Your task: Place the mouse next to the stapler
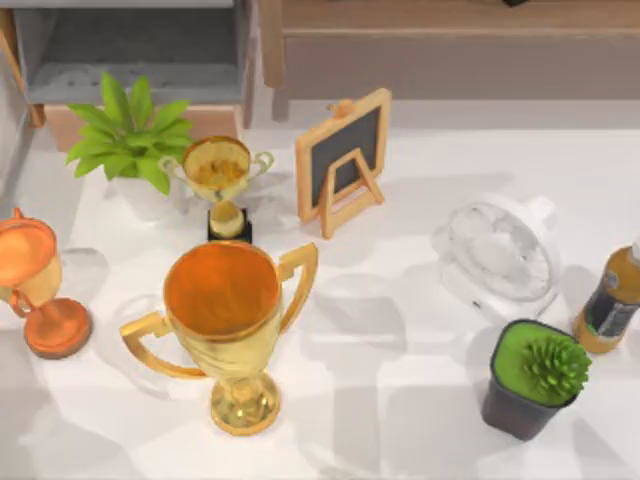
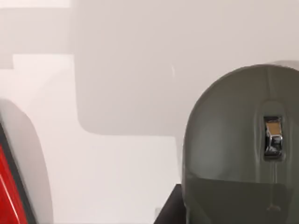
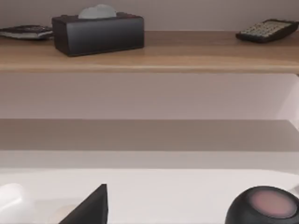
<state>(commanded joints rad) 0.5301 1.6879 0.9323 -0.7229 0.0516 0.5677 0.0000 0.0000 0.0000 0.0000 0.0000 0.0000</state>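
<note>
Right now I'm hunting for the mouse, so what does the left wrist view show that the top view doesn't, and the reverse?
Left wrist view: a rounded grey computer mouse with a metal scroll wheel, plus a red object's edge. Top view: three trophies, including a large gold two-handled trophy, a small wood-framed chalkboard, a white desk fan and two potted plants. Shared: the white tabletop.
</note>
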